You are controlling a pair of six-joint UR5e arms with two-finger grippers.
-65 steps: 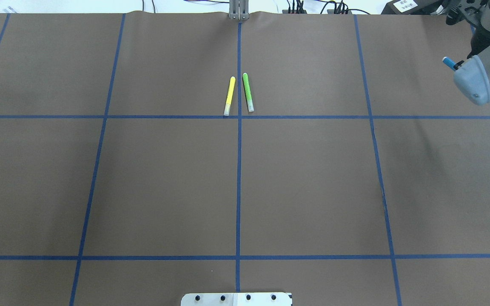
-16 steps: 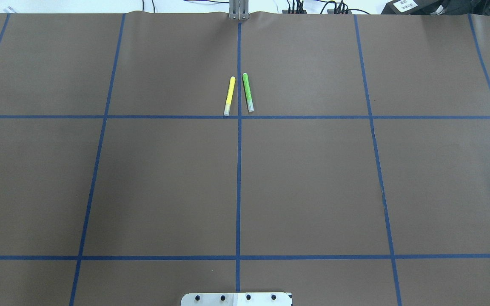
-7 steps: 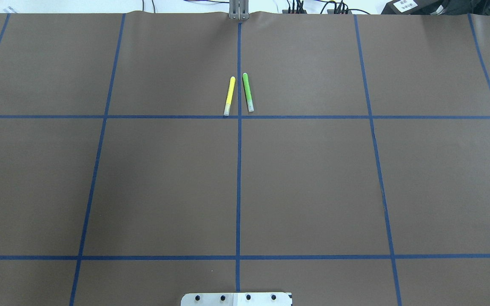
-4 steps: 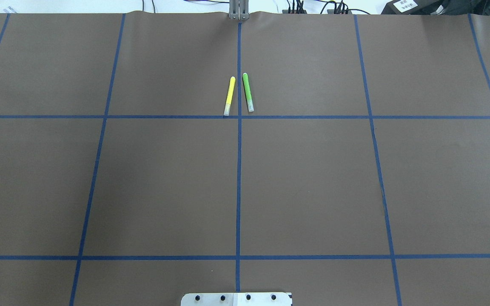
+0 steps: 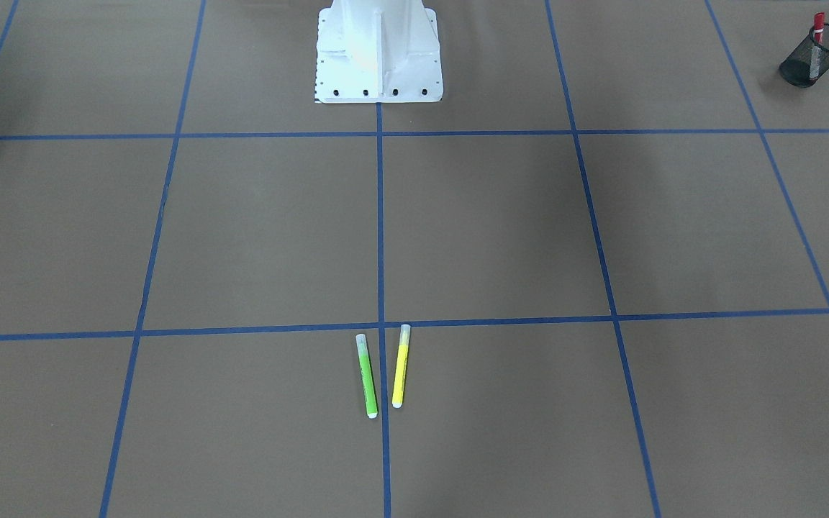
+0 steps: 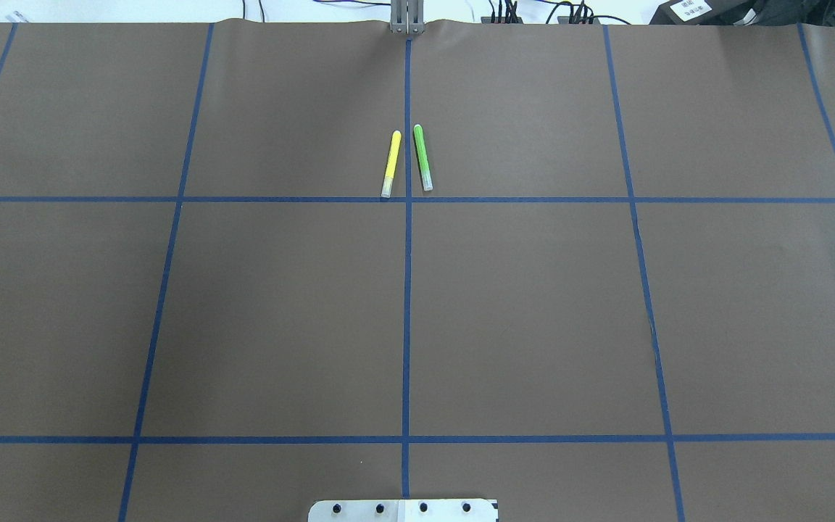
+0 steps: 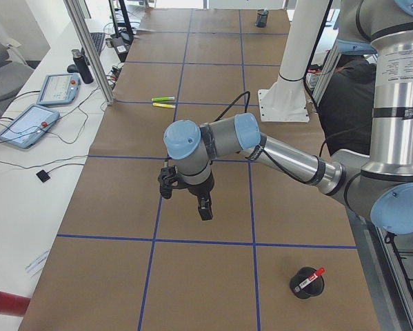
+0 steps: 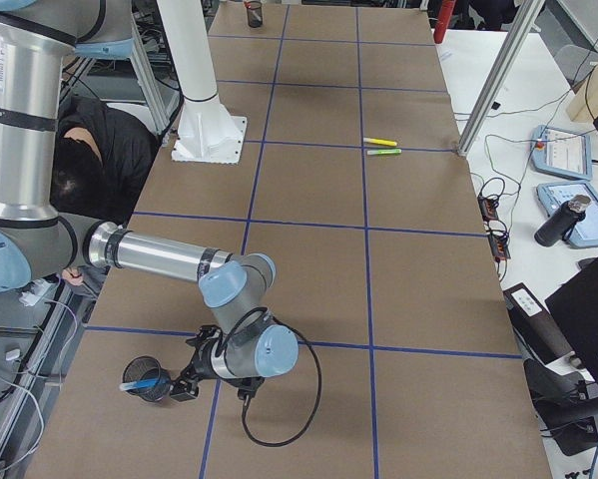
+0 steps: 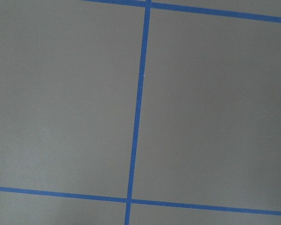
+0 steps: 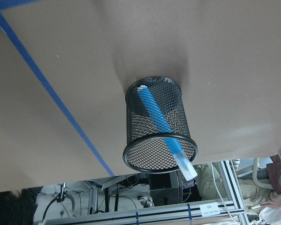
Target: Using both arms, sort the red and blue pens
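At the table's [image 6: 533, 312] end on the robot's left, the red pen [image 5: 818, 21] stands tilted in a black mesh cup [image 5: 803, 68], its red cap poking above the rim. The left arm [image 7: 282, 155] reaches out high over the brown paper, and the left gripper [image 7: 189, 193] hangs above a crossing of the blue tape [image 6: 406, 304], well apart from that cup. Only the side view shows this claw, and it is spread wide open.

At the opposite end, the blue pen [image 10: 154, 110] leans inside a second mesh cup [image 10: 149, 136], with its translucent cap past the rim. The right arm [image 8: 159, 254] bends down there, and the right gripper [image 8: 186, 385] hangs in the air some way off the cup. Its claw is wide open too.

On the far side from the white base [image 5: 378, 50], the green marker [image 5: 367, 375] and yellow marker [image 5: 400, 365] lie nearly parallel, one on each side of the centre tape line.
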